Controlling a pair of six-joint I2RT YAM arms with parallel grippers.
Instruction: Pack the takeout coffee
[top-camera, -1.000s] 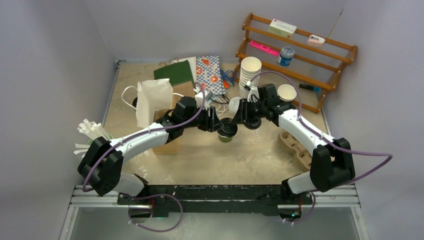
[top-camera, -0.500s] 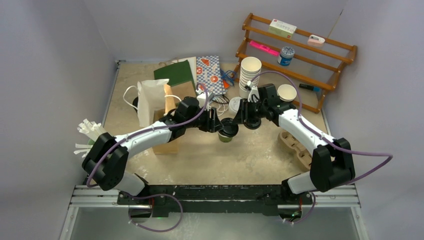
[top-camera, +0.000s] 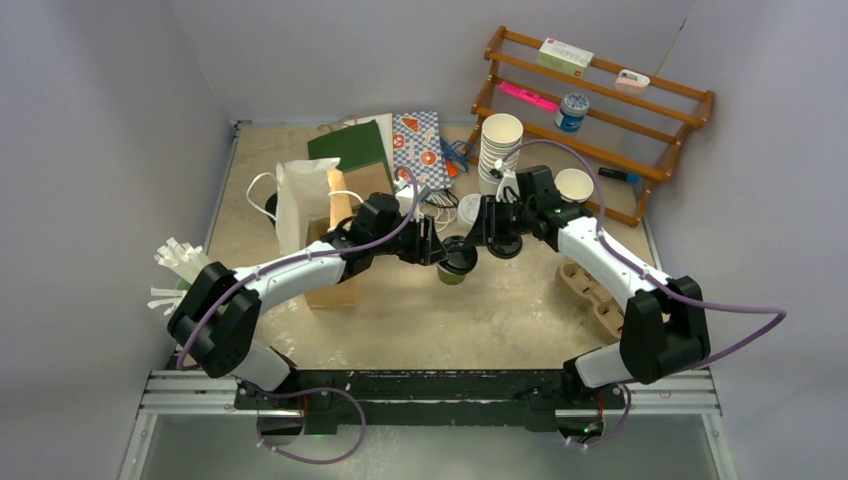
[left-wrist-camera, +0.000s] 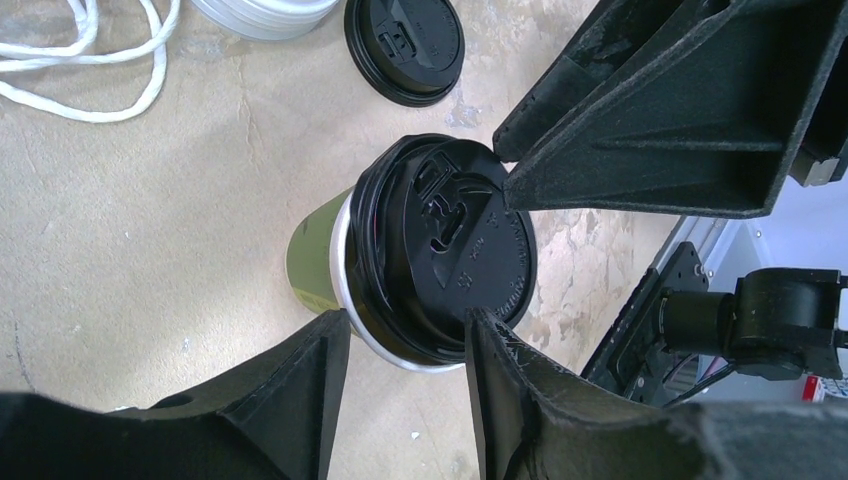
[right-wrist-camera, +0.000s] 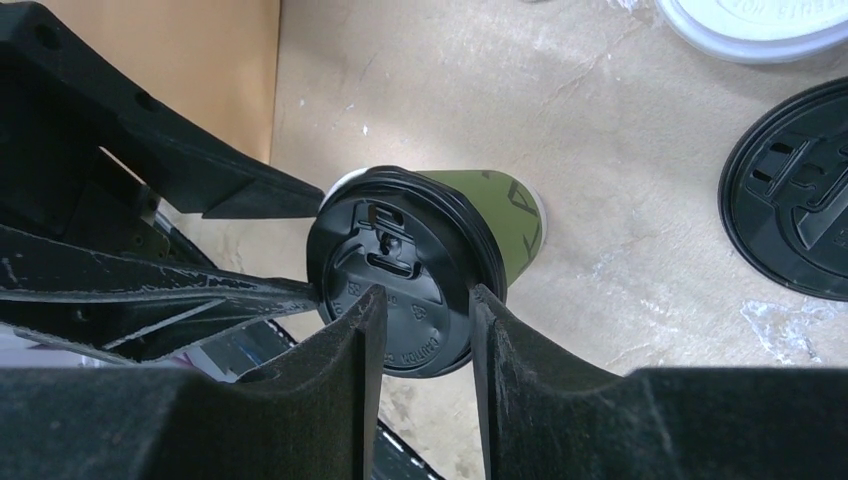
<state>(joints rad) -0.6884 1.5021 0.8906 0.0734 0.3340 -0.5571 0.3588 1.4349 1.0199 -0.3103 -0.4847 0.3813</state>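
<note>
A green paper takeout coffee cup (top-camera: 452, 274) with a black lid (left-wrist-camera: 455, 240) stands mid-table. The lid sits tilted, and the cup's white rim shows under its near edge in the left wrist view. My left gripper (top-camera: 437, 250) (left-wrist-camera: 405, 325) reaches in from the left, open about halfway, one fingertip at the rim and the other on the lid top. My right gripper (top-camera: 472, 240) (right-wrist-camera: 425, 295) comes from the right, also open partway, with both fingertips (right-wrist-camera: 372, 300) over the lid (right-wrist-camera: 405, 265). Neither spans the cup. No white-lidded cup is visible.
A loose black lid (left-wrist-camera: 404, 48) and a white lid (top-camera: 468, 208) lie just behind the cup. A brown bag (top-camera: 335, 285) and white paper bag (top-camera: 305, 195) stand left. A stack of white cups (top-camera: 499, 150), wooden rack (top-camera: 600, 110) and cardboard carrier (top-camera: 590, 285) are on the right.
The left arm's elbow has swung slightly right and its jaws have narrowed a little. The cup and the right gripper stay where they were.
</note>
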